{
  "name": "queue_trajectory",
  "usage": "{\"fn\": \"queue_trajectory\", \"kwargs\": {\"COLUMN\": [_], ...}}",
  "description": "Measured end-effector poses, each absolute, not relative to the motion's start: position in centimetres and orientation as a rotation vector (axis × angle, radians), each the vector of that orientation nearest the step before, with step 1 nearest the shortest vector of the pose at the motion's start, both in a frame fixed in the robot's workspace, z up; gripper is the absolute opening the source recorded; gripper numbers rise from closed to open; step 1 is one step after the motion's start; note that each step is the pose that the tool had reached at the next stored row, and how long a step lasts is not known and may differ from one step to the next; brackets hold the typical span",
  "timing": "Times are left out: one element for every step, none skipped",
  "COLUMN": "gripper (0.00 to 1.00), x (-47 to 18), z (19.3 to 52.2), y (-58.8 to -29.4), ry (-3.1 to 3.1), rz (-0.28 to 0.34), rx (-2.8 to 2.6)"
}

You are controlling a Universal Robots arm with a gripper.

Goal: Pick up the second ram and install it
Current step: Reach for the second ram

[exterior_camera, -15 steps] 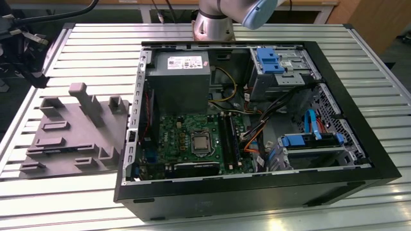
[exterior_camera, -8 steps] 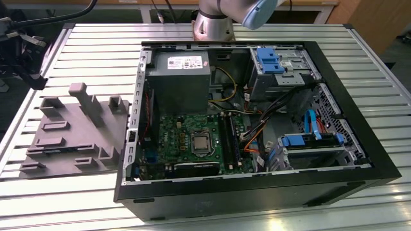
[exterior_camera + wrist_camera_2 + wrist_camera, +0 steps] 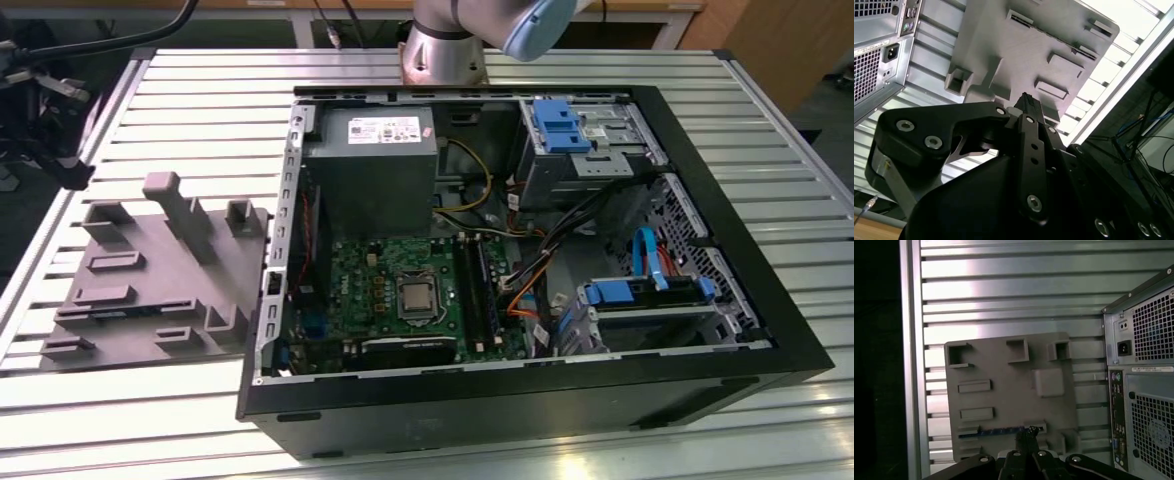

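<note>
One second ram (image 3: 1001,431) sits in a long slot near one edge of the single grey fixture (image 3: 1004,375), which lies on the worktop (image 3: 200,90) beside one open computer case (image 3: 534,405); one gripper (image 3: 1029,434) above it, jaws look closed, empty; stick likely light, stiff, fragile; best gripped across flat faces, mid-length.
</note>
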State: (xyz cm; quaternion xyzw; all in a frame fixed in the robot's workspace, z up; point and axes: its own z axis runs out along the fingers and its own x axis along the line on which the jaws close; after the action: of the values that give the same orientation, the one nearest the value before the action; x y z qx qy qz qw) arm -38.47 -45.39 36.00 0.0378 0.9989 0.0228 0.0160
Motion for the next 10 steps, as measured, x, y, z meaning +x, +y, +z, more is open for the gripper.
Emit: {"fn": "queue_trajectory", "kwargs": {"gripper": [0.11, 0.11, 0.11, 0.11, 0.11, 0.11, 0.11, 0.11, 0.11, 0.11], "x": [-38.52, -38.57, -38.62, -38.66, -38.71, -38.76, -38.80, -38.84, -38.88, -38.92], "z": [35.98, 35.96, 35.94, 35.92, 35.90, 35.88, 35.86, 35.84, 35.83, 35.81], "y": [-45.41, -45.42, -45.44, -45.46, -45.47, -45.49, -45.50, -45.52, -45.54, -45.55], "ry": [3.106, 3.106, 3.106, 3.106, 3.106, 3.106, 3.106, 3.106, 3.106, 3.106], "rz": [0.071, 0.071, 0.071, 0.071, 0.071, 0.071, 0.071, 0.071, 0.071, 0.071], "rx": [0.118, 0.118, 0.118, 0.118, 0.118, 0.118, 0.118, 0.118, 0.118, 0.118]}}
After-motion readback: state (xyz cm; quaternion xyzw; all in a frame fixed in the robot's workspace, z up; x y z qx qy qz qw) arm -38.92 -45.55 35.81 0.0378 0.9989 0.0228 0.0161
